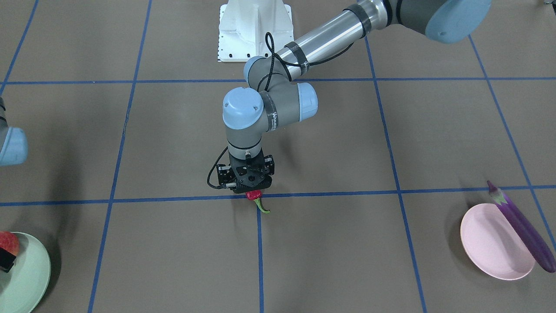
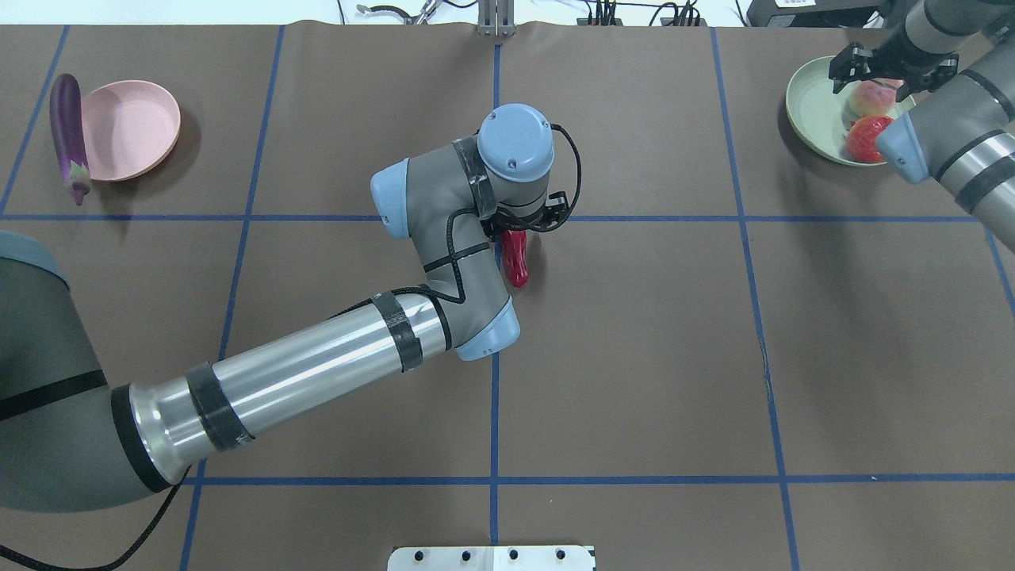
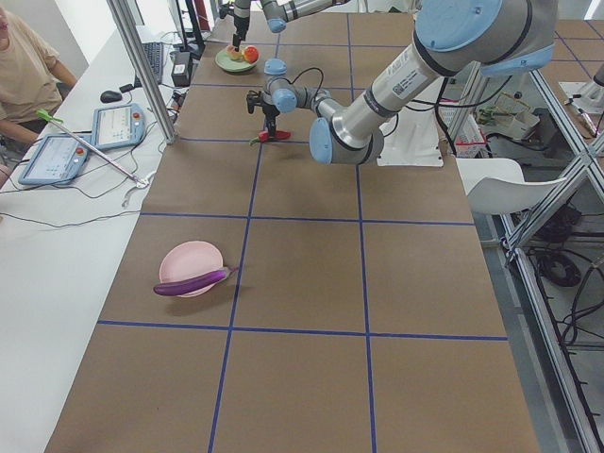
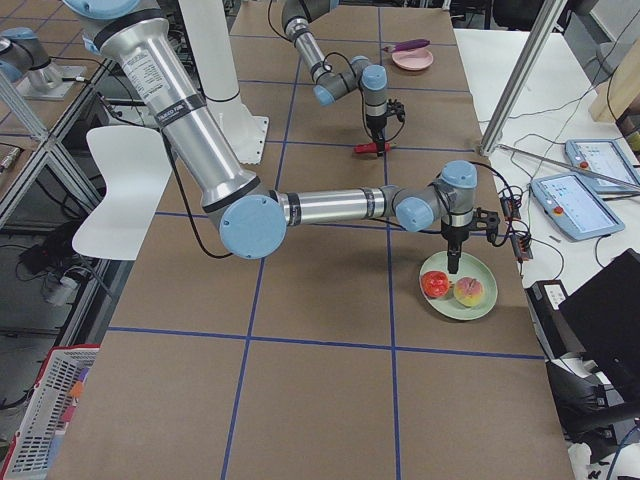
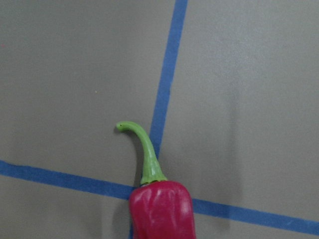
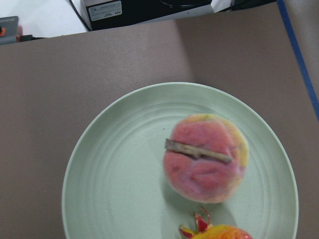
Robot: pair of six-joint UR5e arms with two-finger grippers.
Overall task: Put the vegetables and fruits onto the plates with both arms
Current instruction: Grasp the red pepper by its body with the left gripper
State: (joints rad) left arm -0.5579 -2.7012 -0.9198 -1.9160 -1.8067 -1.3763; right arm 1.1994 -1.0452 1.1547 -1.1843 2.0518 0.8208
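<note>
The red chili pepper lies on the blue tape cross at the table's middle, its green stem pointing away from the robot. My left gripper stands straight down over its stem end; the fingers are wide open, but I cannot tell whether they are starting to close. My right gripper hovers open above the mint green plate, which holds the peach and the bumpy red-and-yellow fruit. The purple eggplant lies along the outer rim of the pink plate, partly leaning on it.
The white pedestal base stands at the robot's side of the table. Operator tablets and a metal post sit beyond the table's far edge. My left forearm stretches across the table's left half.
</note>
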